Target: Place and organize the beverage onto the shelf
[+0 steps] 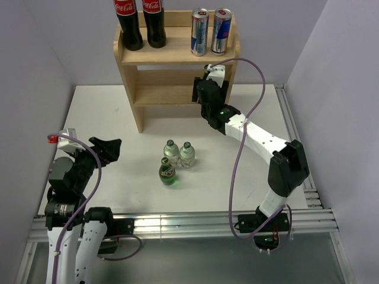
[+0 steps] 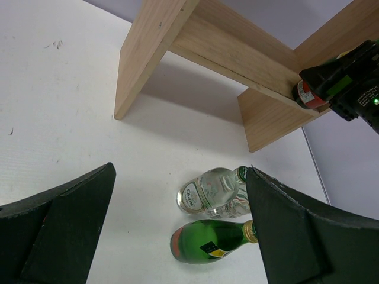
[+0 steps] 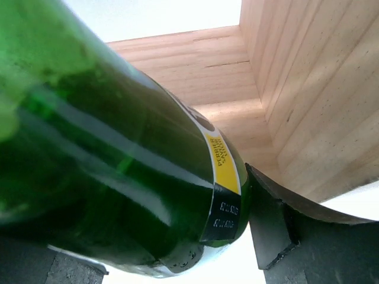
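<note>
My right jaws are closed on a green glass bottle (image 3: 118, 165), holding it inside the lower tier of the shelf (image 1: 131, 89), at that tier's right end, close to the side panel. Its yellow and dark label faces my right wrist camera, clear of the inner corner of the wood. I cannot tell whether its base rests on the board. On the shelf's top tier two cans (image 1: 199, 31) stand side by side at the right end, and two cola bottles (image 1: 128, 23) stand at the left end. In front of the shelf, on the bench (image 1: 118, 118), two clear bottles (image 1: 172, 151) with green caps stand together, and a second green bottle (image 1: 167, 171) stands just in front of them. My left jaws are open with nothing between them, hanging over the bench well to the front-left of the shelf and pointing toward those three bottles.
</note>
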{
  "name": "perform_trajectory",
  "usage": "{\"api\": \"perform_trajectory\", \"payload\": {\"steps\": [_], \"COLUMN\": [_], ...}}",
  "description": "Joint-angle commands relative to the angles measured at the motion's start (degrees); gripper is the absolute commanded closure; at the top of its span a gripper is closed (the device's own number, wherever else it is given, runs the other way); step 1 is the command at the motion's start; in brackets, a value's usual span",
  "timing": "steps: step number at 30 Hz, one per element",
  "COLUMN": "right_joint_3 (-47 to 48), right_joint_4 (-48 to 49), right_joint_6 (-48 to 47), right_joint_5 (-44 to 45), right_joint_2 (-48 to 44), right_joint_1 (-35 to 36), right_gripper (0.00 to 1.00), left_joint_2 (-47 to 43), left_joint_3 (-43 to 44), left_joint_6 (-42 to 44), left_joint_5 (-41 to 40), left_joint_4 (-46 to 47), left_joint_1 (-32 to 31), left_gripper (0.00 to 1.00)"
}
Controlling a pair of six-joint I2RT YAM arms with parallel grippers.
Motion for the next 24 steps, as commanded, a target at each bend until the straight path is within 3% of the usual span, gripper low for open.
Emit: {"api": "perform_trajectory", "payload": {"steps": [1,10,17,20,24], "right_joint_3": [3.72,4.24,3.72,4.15,4.51], "right_joint_4": [8.96,8.09,7.65,7.12,7.12], "right_joint_6": [1.78,2.75,3.45,3.63,3.54], "right_joint_5": [1.05,3.16,3.95,4.30,4.65], "right_joint_2": [-0.45,0.52,1.31,1.84,2.19], "right_joint_1": [-1.36,-1.71,-1.98,-1.98,-1.98], "right_gripper": [1.00,1.00,0.32,0.21,0.17], "left_joint_2": [-0.23,-0.32,-0.58,-0.58,-0.76], "left_joint_3": [0.10,0.10,0.10,0.10,0.02], "left_joint_6": [1.24,1.15,1.15,1.15,1.15], "left_joint_5": [-0.05,-0.14,-0.23,-0.23,-0.23], "left_joint_4": [1.75,1.84,1.84,1.75,1.75], "left_joint_1": [0.07,0.07,0.07,0.07,0.07], "left_gripper": [0.01,0.01,0.01,0.01,0.01]}}
